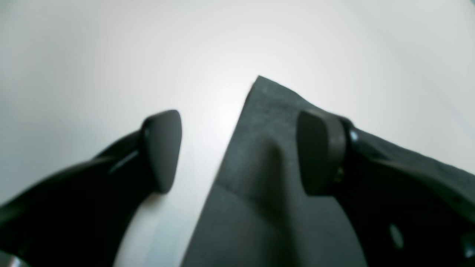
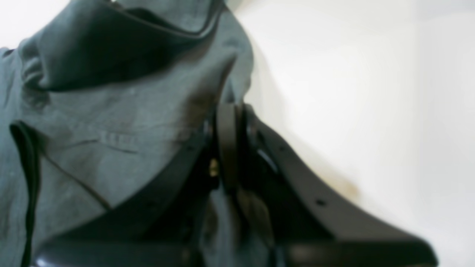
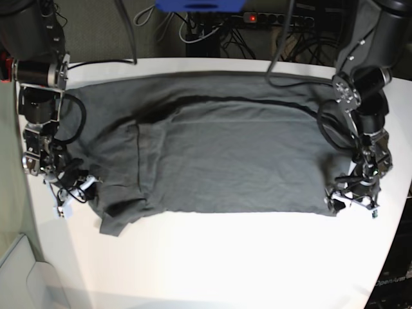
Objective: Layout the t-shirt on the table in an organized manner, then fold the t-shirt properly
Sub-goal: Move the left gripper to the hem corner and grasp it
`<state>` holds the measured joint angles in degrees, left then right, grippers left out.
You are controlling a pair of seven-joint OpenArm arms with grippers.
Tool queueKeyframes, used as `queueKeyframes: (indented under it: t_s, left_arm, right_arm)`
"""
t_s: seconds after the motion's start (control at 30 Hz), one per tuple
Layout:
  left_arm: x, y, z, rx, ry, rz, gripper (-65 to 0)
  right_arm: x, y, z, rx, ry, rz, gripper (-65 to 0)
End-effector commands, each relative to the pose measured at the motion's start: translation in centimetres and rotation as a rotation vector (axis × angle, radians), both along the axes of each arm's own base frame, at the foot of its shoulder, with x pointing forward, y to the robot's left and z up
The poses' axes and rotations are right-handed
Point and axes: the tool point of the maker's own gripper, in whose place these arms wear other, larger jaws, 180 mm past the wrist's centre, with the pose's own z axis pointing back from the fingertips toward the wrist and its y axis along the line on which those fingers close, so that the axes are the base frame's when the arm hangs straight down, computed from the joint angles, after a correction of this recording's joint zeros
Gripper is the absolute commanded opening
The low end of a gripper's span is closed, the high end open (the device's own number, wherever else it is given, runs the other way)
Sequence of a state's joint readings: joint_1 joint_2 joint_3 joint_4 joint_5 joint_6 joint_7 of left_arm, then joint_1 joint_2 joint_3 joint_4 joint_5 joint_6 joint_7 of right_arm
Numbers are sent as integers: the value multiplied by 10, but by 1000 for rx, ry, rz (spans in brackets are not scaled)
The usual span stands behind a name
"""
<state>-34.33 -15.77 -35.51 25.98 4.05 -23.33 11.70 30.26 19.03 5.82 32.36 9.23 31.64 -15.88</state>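
In the left wrist view, the left gripper (image 1: 239, 152) stands spread wide, its two dark rounded pads well apart and nothing between them. One pad (image 1: 163, 148) hangs over bare surface of the smooth glossy white table (image 1: 111, 55); the other pad (image 1: 321, 152) sits over a pointed corner of the dark charcoal-grey cotton t-shirt (image 1: 259, 155). That corner lies flat on the white top, with a soft raised crease running up its middle. Whether the pad touches the cloth cannot be told.

In the right wrist view, the right gripper (image 2: 228, 144) is clenched, its pads pressed together on a pinch of the t-shirt (image 2: 111, 129) at the fabric's edge. The cloth bunches and rises in folds away from the pinch, with a dark hem line curling across the top of the picture. To the right of the gripper the white table (image 2: 371, 92) is bare.

In the base view, the t-shirt (image 3: 219, 154) lies spread across the table (image 3: 225, 264), mostly flat, with a long dark fold line arcing across its upper part and a rumpled sleeve at the lower left. The right gripper (image 3: 77, 187) sits at the shirt's left edge beside that sleeve. The left gripper (image 3: 351, 199) sits at the shirt's lower right corner. Black cables and a power strip (image 3: 277, 18) lie beyond the table's far edge.
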Motion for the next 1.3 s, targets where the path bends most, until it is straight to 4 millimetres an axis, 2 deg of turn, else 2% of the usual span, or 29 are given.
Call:
queueKeyframes:
  t_s: [0.0, 0.1, 0.33, 0.53, 0.57, 0.63, 0.83, 0.97, 1.17, 1.27]
  left_arm:
    - [16, 8, 26, 16, -72, 11, -178]
    - [15, 7, 23, 13, -64, 11, -178]
    - [-5, -4, -17, -45, 33, 10, -178]
    - [-9, -8, -25, -60, 45, 12, -187]
    - [-9, -10, -25, -63, 45, 8, -203]
    - [-9, -10, -26, -62, 47, 4, -277]
    - [-10, -11, -27, -66, 52, 3, -649]
    - [-20, -9, -36, -60, 70, 4, -646]
    - [-18, -7, -33, -65, 60, 9, -645]
    - [-19, 1, -30, -55, 58, 18, -645]
  right_arm:
    - [2, -3, 3, -23, 18, 16, -650]
    - [2, -3, 3, -23, 18, 16, -650]
    - [2, -3, 3, -23, 18, 16, -650]
    - [2, -3, 3, -23, 18, 16, -650]
    - [2, -3, 3, -23, 19, 16, -650]
    - [2, -2, 3, -22, 19, 17, -650]
    - [2, -2, 3, -22, 19, 17, -650]
    - [3, -3, 5, -22, 14, 16, -650]
    - [8, 6, 16, 5, -20, 72, -650]
    - [16, 8, 35, -24, -78, 94, -650]
